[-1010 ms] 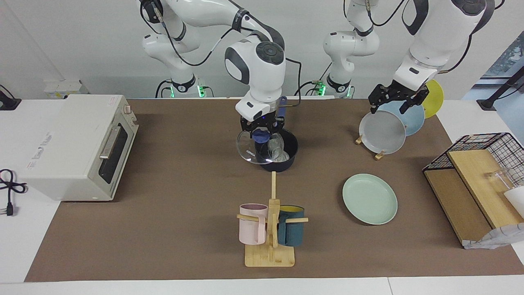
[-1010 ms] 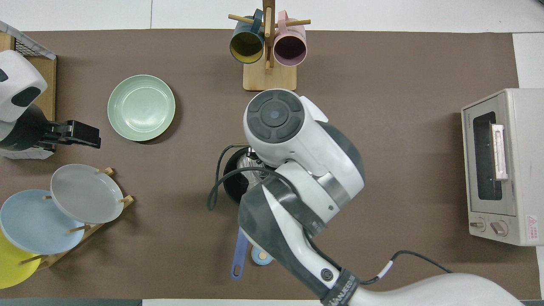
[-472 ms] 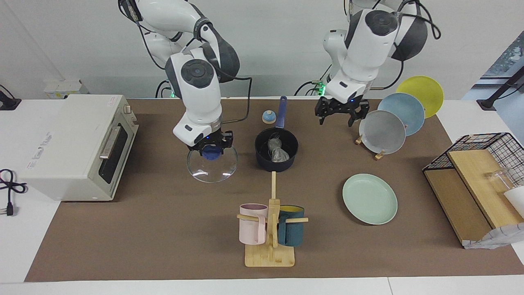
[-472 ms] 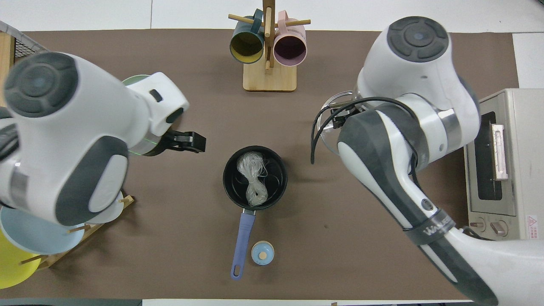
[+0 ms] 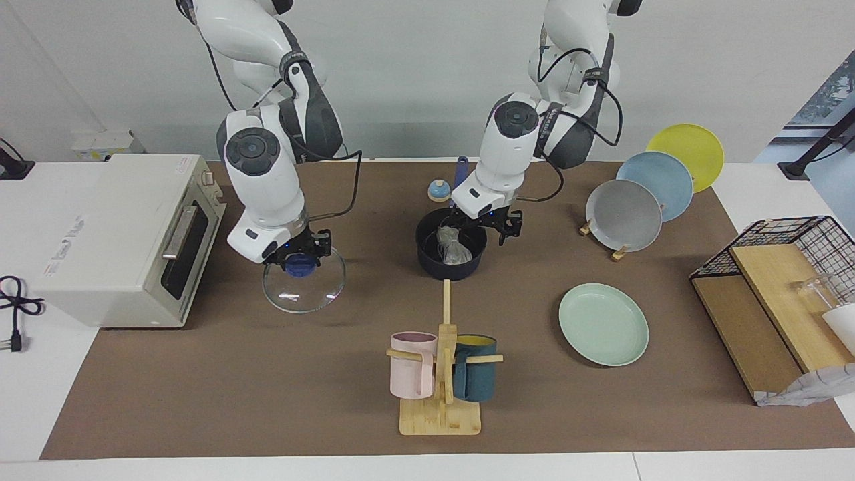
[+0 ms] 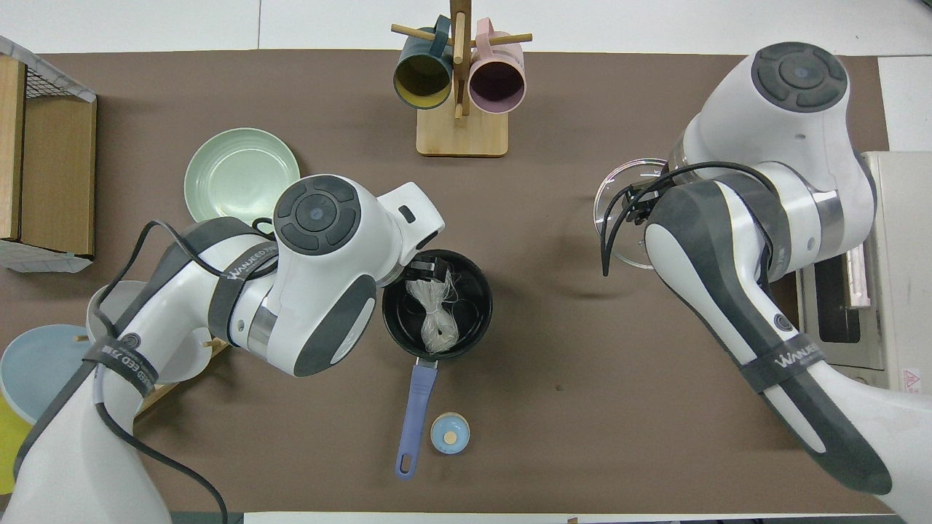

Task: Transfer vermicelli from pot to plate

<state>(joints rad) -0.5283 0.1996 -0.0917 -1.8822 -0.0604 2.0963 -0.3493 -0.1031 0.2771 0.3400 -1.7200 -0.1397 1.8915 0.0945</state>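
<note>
At the left of the facing view, the right end effector [image 5: 296, 256] grips the blue knob of a glass lid [image 5: 304, 288]. In the middle, the pot [image 5: 451, 252] holds the vermicelli [image 5: 453, 246]; its handle points toward the robots. The left end effector [image 5: 485, 224] hangs spread wide over it. Lower right, the plate [image 5: 603, 324] lies bare on the counter [image 5: 267, 374].

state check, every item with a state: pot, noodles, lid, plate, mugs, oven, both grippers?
pot: uncovered, upright on the table
vermicelli: in the pot
glass lid: off the pot, held by its blue knob
mint plate: empty, flat on the table
mugs: hung on the wooden rack
toaster oven: door shut
left gripper: over the pot, open
right gripper: shut on the lid knob
</note>
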